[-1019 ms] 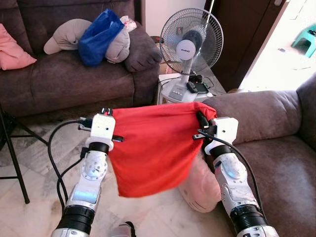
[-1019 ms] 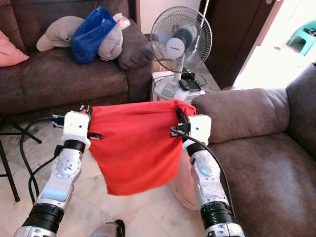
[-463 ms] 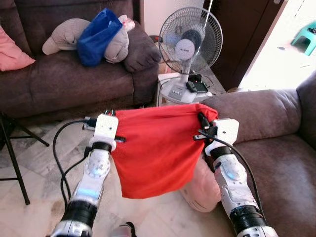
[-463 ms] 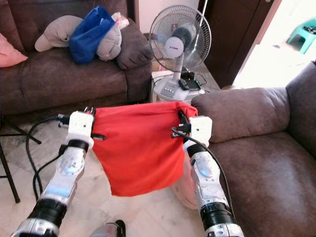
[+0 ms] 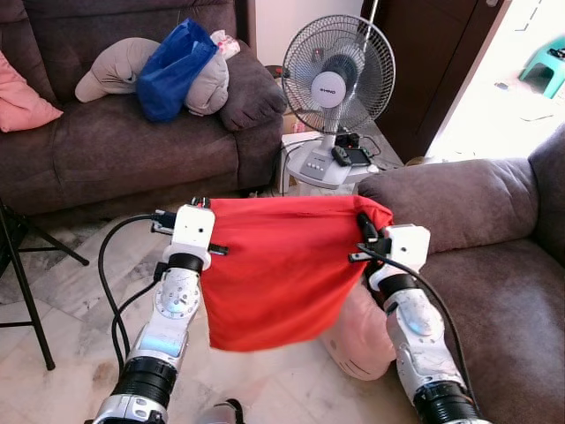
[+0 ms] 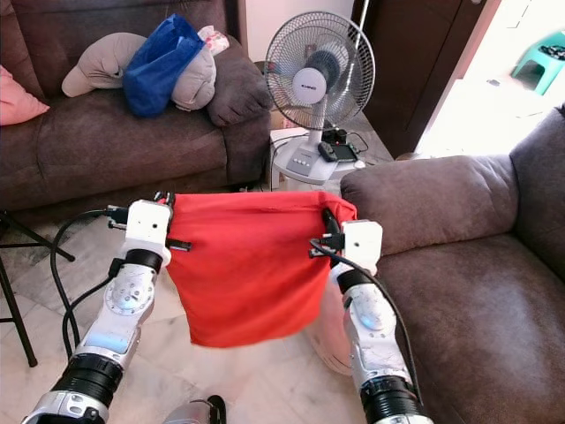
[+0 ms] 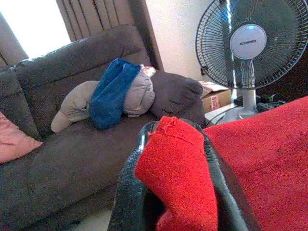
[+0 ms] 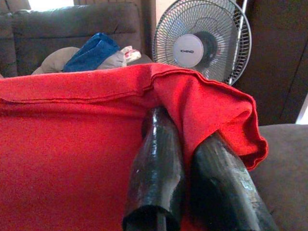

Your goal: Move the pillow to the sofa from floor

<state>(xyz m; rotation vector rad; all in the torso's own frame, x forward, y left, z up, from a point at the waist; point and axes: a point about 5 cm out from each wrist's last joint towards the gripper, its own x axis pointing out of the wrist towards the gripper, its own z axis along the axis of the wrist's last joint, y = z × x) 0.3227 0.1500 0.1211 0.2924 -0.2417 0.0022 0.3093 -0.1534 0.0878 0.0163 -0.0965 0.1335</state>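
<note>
Holding flat red fabric pillow (image 5: 278, 269) off the floor: left end effector (image 7: 175, 192) and right end effector (image 8: 190, 178) each clamp a top corner. Placement on brown sofa (image 5: 494, 265) at right remains.

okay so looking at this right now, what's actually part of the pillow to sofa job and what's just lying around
Job:
- red pillow, held up off the floor
- left pincer, gripping one top corner
- right pincer, gripping the other
- brown sofa

Lying about:
- standing fan
- blue bag
- grey cushion
- pink pillow on the floor
</note>
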